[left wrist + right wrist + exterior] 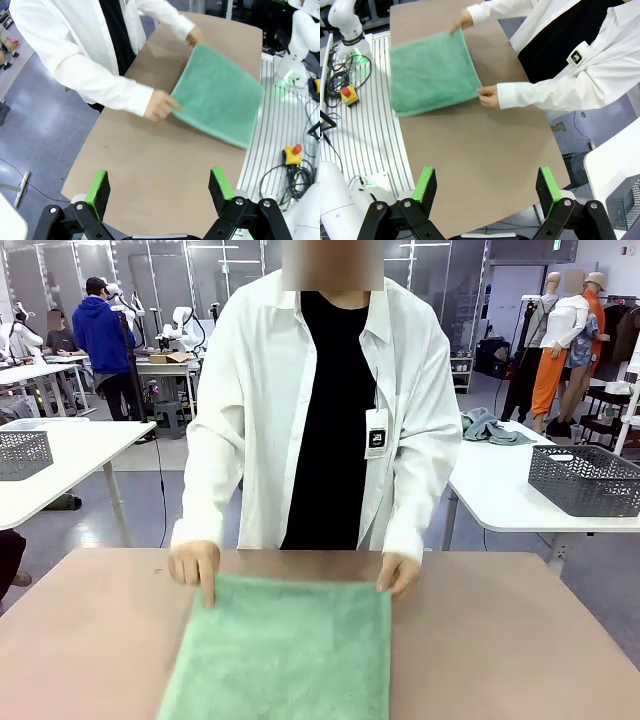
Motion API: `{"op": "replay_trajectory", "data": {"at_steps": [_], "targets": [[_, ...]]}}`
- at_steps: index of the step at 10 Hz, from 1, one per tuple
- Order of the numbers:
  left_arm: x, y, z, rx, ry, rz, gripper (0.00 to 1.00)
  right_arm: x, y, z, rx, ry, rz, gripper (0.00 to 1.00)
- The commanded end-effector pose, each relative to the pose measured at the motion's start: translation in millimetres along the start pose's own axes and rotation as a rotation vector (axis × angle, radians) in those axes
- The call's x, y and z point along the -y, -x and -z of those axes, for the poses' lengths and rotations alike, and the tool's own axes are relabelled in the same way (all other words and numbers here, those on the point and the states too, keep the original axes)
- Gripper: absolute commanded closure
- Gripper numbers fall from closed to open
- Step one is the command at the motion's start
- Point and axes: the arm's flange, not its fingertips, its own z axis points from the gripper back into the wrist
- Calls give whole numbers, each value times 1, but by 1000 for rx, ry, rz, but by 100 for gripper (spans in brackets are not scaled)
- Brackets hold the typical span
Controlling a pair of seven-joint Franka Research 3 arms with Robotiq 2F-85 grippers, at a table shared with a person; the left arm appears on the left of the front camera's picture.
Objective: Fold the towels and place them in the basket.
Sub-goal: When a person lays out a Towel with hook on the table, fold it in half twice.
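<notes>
We note the green towel (pixel 280 650) held up over the table (pixel 90 640), lower centre of the front view. The person's hands (pixel 195 565) touch its far corners. Bottom of each wrist frame: left gripper (pixel 159 186) and right gripper (pixel 487 184), both released and empty.

A robotics lab. White worktables (pixel 60 455) stand at nine and three o'clock; a red stop button (pixel 346 92) and loose cables (pixel 337 75) lie on slotted metal rails (pixel 372 130).
</notes>
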Motion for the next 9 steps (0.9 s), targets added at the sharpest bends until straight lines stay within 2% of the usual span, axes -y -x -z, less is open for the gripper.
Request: {"op": "replay_trajectory", "data": {"at_steps": [1, 9], "targets": [[0, -2, 1, 10, 5, 9, 0, 0, 1, 0, 6, -10, -11, 0], [0, -2, 1, 10, 5, 9, 0, 0, 1, 0, 6, -10, -11, 0]]}}
